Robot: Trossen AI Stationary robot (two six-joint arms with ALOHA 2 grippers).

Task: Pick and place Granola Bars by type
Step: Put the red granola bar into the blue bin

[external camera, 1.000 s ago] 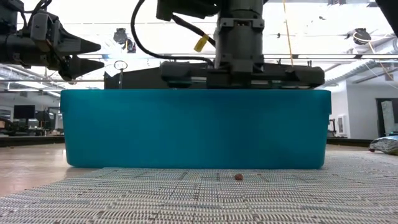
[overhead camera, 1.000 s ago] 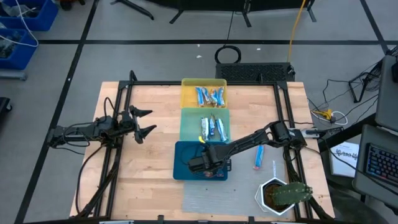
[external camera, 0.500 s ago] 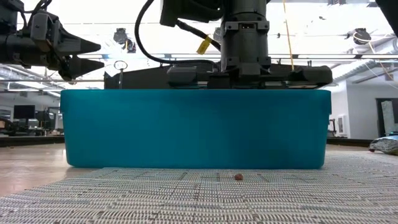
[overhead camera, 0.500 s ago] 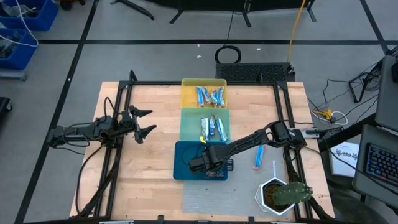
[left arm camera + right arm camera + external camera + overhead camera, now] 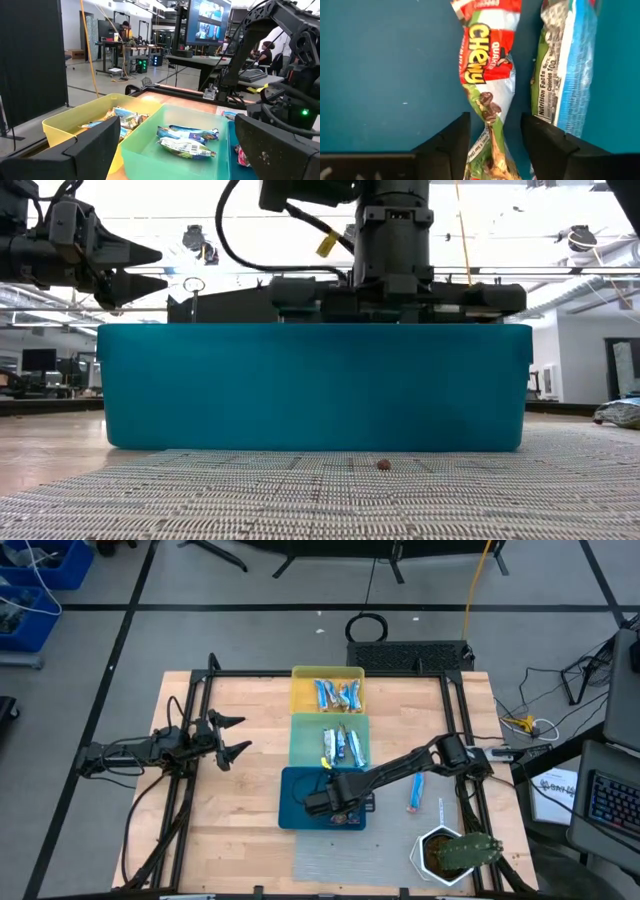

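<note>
Room: your right gripper (image 5: pixel 492 142) sits low inside the blue tray (image 5: pixel 296 802), walls close.
Fingers: spread around the red-wrapped bar (image 5: pixel 487 75).
Left gripper (image 5: pixel 232 736): spread, near table's left edge.

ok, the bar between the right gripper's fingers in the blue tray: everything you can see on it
The granola bar is a slim shiny wrapper, red at one end with yellow "Chewy" lettering, then white and green with chocolate-chip art. It looks twisted and crinkled at the middle. It lies flat on the blue tray floor, lengthwise between the open fingers of the right gripper, with a gap showing on each side, so it looks released. A second bar, blue and silver, lies close beside it; contact is unclear.
</note>
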